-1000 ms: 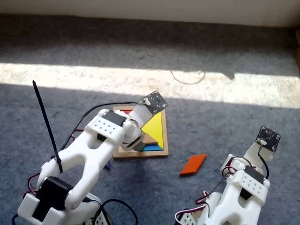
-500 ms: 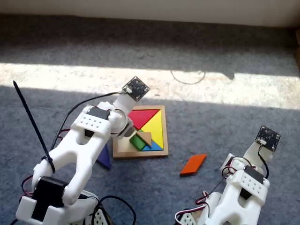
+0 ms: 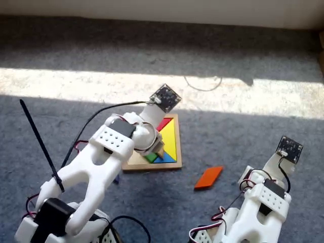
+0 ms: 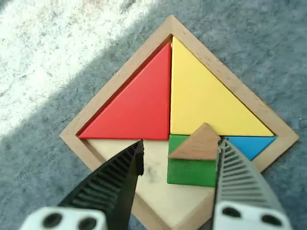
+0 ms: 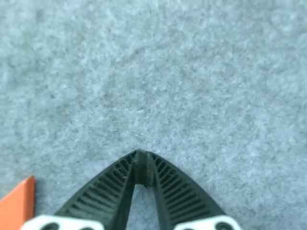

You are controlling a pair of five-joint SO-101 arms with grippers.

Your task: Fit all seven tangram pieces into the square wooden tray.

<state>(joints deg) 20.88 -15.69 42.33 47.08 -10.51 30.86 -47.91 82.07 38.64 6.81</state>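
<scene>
The left pincer [image 4: 180,143] is spread wide above the square wooden tray [image 4: 116,86], in which a red triangle [image 4: 144,105], yellow triangle [image 4: 206,100], blue triangle [image 4: 249,143] and green square [image 4: 192,171] are seated. A tan triangle [image 4: 196,143] is laid across the green square. The right pincer [image 5: 140,165] is closed empty over grey carpet [image 5: 192,72], near the orange parallelogram [image 3: 208,177].

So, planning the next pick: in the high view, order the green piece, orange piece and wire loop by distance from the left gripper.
1. Green piece: in the tray, at the left gripper.
2. Orange piece: on the carpet, toward the right arm.
3. Wire loop: on sunlit carpet beyond the tray.
</scene>
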